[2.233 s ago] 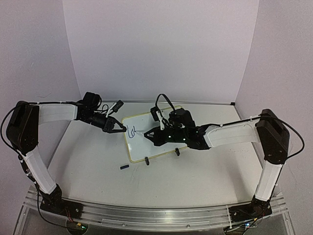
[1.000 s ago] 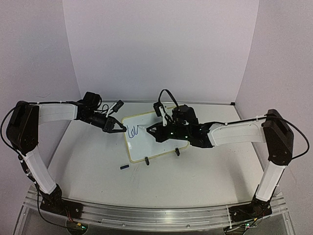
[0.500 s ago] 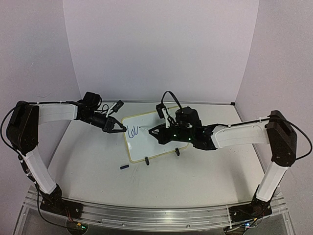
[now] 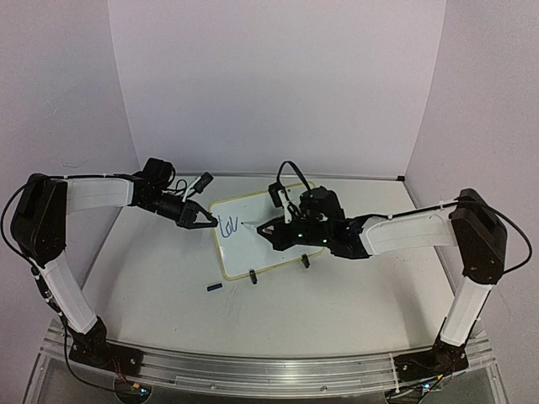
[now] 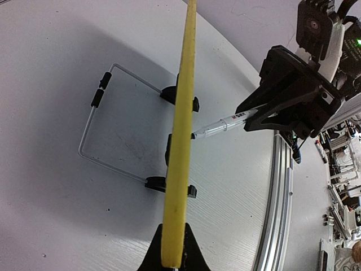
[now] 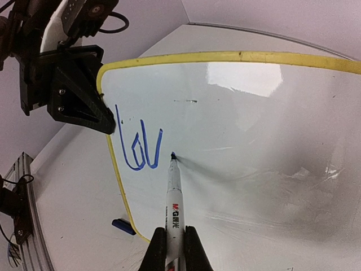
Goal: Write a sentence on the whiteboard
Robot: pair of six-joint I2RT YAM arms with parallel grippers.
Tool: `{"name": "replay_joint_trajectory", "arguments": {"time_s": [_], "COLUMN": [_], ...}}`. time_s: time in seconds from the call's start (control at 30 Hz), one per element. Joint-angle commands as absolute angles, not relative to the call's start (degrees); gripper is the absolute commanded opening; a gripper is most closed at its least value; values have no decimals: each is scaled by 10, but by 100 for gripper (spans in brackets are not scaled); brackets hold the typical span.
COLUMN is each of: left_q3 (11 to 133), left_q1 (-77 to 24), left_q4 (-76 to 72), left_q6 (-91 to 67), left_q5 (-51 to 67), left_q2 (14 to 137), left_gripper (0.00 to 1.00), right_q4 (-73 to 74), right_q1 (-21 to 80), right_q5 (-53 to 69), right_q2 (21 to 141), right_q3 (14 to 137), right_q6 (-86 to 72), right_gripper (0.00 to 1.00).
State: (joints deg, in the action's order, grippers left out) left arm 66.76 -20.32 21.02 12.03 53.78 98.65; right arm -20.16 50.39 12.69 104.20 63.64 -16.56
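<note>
Whiteboard stood mid-table between the two arms, tilted back on its black clip feet and a wire stand. Blue sentence had only reached "lov", in the top-left corner of the board. Tip of the marker sat just right of the "v", at or barely off the surface; contact couldn't be confirmed. On the barrel, right gripper was clamped tight, one finger on each side. Over on the left yellow rim, left gripper was pinched on the board, bracing it. A small dark blue piece, likely the cap, lay on the table near the board's lower-left corner, apart from it.

My read: step in hand was the "e", with most of the task left. Doing it well needed light pressure only. The board was propped and held at one edge, so strokes further right would likely twist it more. Letter height and baseline had to match "lov": tight spacing, small loop, clean lift after the word. Left clamp needed to hold firm mid-stroke.
</note>
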Motion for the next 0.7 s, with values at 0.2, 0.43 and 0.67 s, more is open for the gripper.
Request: {"name": "replay_joint_trajectory", "arguments": {"time_s": [0.2, 0.43, 0.67], "left_q3": [692, 691, 691], "left_q1": [-208, -209, -209], "left_q4": [217, 218, 218], "left_q6": [148, 149, 148], "left_q5": [516, 515, 514], "left_q2": [984, 984, 983], "left_gripper": [0, 0, 0], "right_q4": [-211, -211, -211], "right_q1": [500, 497, 495], "right_q5": [87, 72, 66], "right_q2": [1034, 1019, 1012], "right_q3": [639, 628, 631], "right_q6": [-171, -171, -166], "right_gripper": [0, 0, 0]}}
